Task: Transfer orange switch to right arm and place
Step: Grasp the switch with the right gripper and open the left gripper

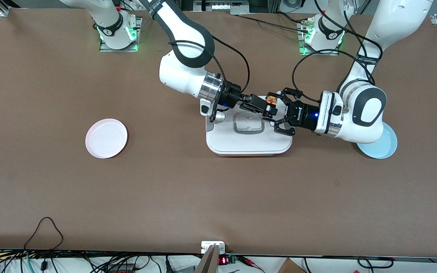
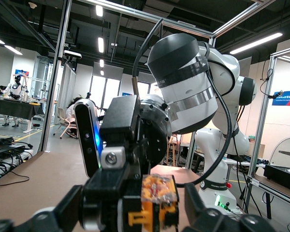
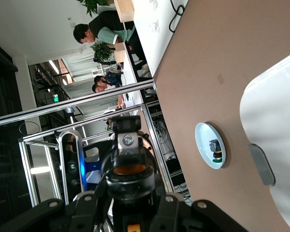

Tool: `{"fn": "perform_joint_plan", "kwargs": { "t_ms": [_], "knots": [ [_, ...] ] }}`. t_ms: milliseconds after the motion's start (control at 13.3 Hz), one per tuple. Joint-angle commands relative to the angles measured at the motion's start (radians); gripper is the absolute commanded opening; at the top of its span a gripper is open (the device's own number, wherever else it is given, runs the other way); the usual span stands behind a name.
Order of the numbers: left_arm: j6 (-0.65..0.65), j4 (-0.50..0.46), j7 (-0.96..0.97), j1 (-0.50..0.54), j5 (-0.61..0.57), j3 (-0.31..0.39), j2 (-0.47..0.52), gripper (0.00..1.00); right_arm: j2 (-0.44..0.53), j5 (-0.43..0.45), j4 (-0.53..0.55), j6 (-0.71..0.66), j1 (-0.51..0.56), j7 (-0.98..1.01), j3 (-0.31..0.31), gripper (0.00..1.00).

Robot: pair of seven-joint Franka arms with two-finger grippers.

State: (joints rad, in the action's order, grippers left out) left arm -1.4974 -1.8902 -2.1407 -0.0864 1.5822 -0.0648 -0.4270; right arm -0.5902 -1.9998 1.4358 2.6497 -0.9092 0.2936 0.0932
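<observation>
The two arms meet in the air over the white lidded container (image 1: 249, 131) at the middle of the table. The right gripper (image 1: 268, 110), slim and black behind its silver wrist ring, reaches in from the 9 o'clock side of the front view, and its fingers are closed on the orange switch (image 1: 271, 100). The switch is off the table, over the container's edge toward the robots' bases, at about 1 o'clock from the grey handle recess in the lid. In the left wrist view the switch (image 2: 158, 197) shows as an orange block clamped between the right gripper's dark fingers (image 2: 108, 191); in the right wrist view its round orange cap (image 3: 129, 170) sits in a black ring held at the gripper's tip.

The left gripper (image 1: 285, 112), the claw-like black linkage one, comes in from 3 o'clock. Its jaws stand spread wide, one finger above the switch and one below in the front view, and neither is clamped on it.

A pink plate (image 1: 106, 138) lies on the table toward the right arm's end, well apart from the container, at about 9 o'clock from it. A light blue plate (image 1: 383, 148) lies toward the left arm's end, partly covered by the left arm's wrist; the right wrist view shows a small blue and dark green part (image 3: 214, 146) lying in it.
</observation>
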Motion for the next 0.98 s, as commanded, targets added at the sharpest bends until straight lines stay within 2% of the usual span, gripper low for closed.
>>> {"fn": "perform_joint_plan", "kwargs": {
  "t_ms": [0, 150, 300, 451, 676, 901],
  "knots": [
    [0.000, -0.021, -0.031, -0.003, 0.022, 0.007, 0.014, 1.00, -0.005, 0.001, -0.025, 0.003, 0.012, 0.009, 0.008, 0.00],
    [0.000, -0.021, -0.030, -0.003, 0.022, 0.007, 0.014, 1.00, 0.007, 0.044, -0.022, -0.008, 0.032, 0.004, 0.007, 0.00],
    [0.000, -0.023, -0.027, 0.005, 0.019, 0.013, 0.014, 1.00, 0.018, 0.091, 0.001, -0.083, 0.079, 0.002, 0.008, 0.00],
    [0.002, -0.029, -0.028, 0.039, 0.005, 0.017, 0.013, 1.00, 0.046, 0.221, 0.043, -0.178, 0.139, 0.001, 0.008, 0.00],
    [0.011, -0.030, -0.031, 0.109, -0.074, 0.017, 0.030, 1.00, 0.093, 0.408, 0.098, -0.420, 0.277, 0.001, 0.010, 0.00],
    [0.026, -0.030, -0.033, 0.131, -0.114, 0.075, 0.036, 1.00, 0.186, 0.583, 0.182, -0.669, 0.427, 0.007, 0.010, 0.00]
  ]
}}
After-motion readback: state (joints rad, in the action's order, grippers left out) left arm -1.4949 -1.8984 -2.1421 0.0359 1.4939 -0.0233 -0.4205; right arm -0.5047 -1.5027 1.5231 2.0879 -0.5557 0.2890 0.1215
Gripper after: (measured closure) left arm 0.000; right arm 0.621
